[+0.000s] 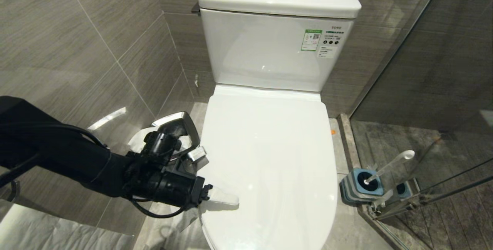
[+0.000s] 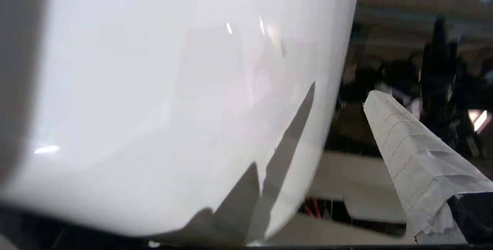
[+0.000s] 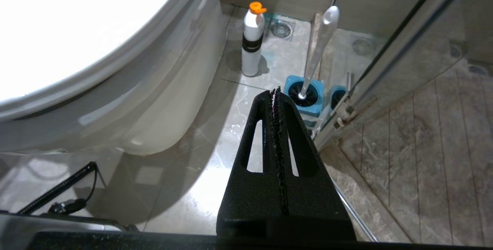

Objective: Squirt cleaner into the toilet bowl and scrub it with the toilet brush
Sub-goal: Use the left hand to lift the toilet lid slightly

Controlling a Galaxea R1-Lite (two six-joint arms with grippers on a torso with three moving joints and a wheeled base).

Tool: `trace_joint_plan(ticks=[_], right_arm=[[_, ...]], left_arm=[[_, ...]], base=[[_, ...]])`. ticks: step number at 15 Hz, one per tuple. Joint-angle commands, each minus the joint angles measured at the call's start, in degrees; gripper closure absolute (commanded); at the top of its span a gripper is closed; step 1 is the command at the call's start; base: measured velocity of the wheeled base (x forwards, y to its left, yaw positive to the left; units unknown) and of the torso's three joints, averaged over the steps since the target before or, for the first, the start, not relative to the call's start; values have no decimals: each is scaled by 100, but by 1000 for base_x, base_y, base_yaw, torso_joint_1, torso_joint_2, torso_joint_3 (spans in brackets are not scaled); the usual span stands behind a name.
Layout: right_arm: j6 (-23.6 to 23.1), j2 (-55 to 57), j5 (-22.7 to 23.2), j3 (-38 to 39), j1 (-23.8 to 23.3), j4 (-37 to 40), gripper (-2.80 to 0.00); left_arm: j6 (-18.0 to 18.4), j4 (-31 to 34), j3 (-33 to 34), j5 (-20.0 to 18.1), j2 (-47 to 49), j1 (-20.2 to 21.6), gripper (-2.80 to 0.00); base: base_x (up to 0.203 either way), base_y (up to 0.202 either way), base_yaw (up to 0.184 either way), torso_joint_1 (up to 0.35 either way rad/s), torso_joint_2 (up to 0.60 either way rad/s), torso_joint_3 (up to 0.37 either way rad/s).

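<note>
Head view puts your left hand, spread wide and empty, at the closed lid's eight o'clock edge; hook under and lift smoothly. Toilet brush stands at four o'clock; right hand is pinched closed.

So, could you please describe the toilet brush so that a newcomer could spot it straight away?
Start at the white toilet, lid shut, then look to the floor on its right beside the glass shower door. The toilet brush stands in a square blue-topped holder, its slim pale handle leaning upward, unlike the upright orange-capped bottle nearby.
</note>
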Motion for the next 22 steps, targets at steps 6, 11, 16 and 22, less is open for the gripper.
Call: trace_joint_plan(ticks=[6, 11, 16, 22], right_arm=[[-4, 5, 1, 0, 6, 2, 0], [-4, 5, 1, 0, 6, 2, 0], [-4, 5, 1, 0, 13, 2, 0], [-4, 5, 1, 0, 6, 2, 0]], left_arm=[[-1398, -1151, -12, -140, -288, 204, -280], [-1071, -1002, 462, -598, -733, 514, -280], [-943, -426, 495, -556, -1001, 549, -280], [-952, -377, 486, -555, -1122, 541, -280]], base=[[0, 0, 0, 0, 0, 0], [0, 0, 0, 0, 0, 0], [0, 0, 0, 0, 0, 0], [0, 0, 0, 0, 0, 0]])
